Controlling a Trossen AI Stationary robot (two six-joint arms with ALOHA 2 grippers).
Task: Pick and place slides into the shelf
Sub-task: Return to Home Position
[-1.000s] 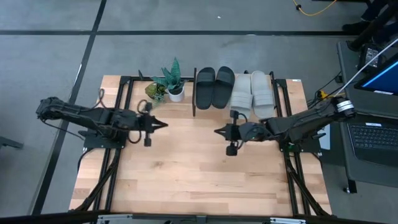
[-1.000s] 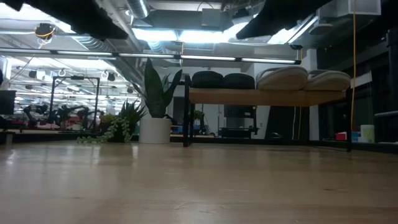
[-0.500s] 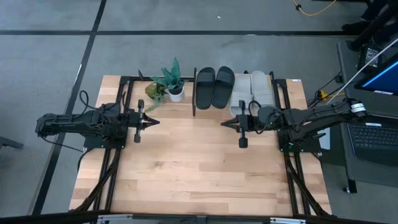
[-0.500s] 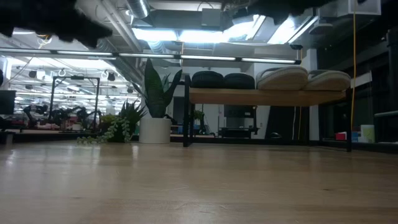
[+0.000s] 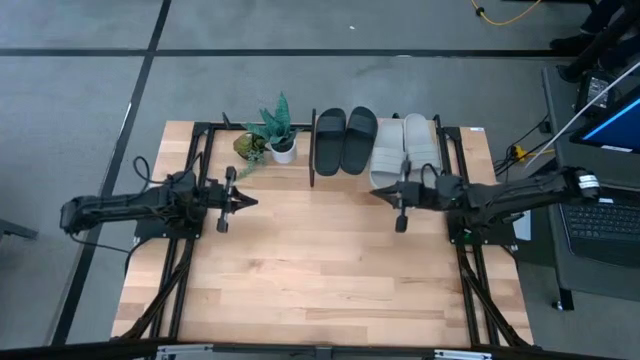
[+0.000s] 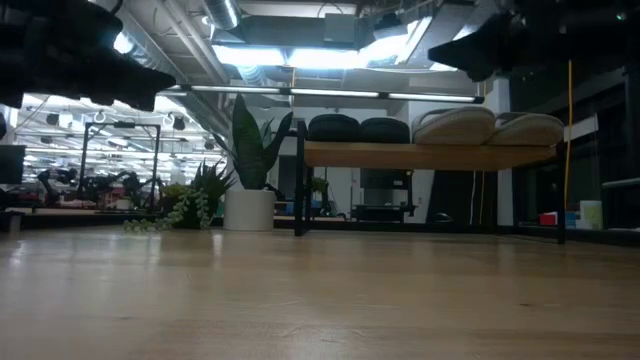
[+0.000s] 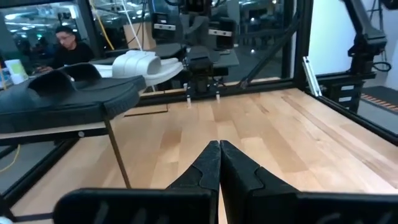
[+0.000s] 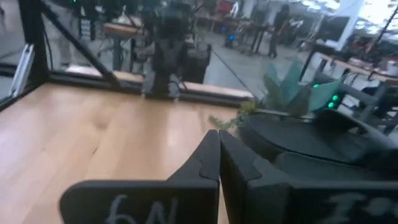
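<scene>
All the slides lie on the shelf [image 5: 432, 135] at the table's far edge, soles down on its light wood board [image 6: 430, 155]. The two black slides [image 5: 345, 140] lie side by side, and the two light grey slides [image 5: 405, 152] lie to their right. My left gripper [image 5: 245, 201] hovers shut over the table's left half, pointing right. My right gripper [image 5: 375, 192] hovers shut just in front of the grey slides, pointing left. The left wrist view shows a black slide [image 7: 68, 93] and a grey slide [image 7: 140, 62] on the board. Neither gripper holds anything.
A potted plant [image 5: 282, 130] and a small green plant [image 5: 250, 148] stand left of the shelf at the far edge. Black frame rails [image 5: 185, 270] run along both table sides. The bare wooden tabletop [image 5: 320, 270] stretches between the arms and toward the near edge.
Both arms have drawn back from the table's middle. My left gripper has moved toward the left edge. My right gripper has moved toward the right and far edges, ending beside the grey slides. Both have stayed shut. The slides have not moved.
</scene>
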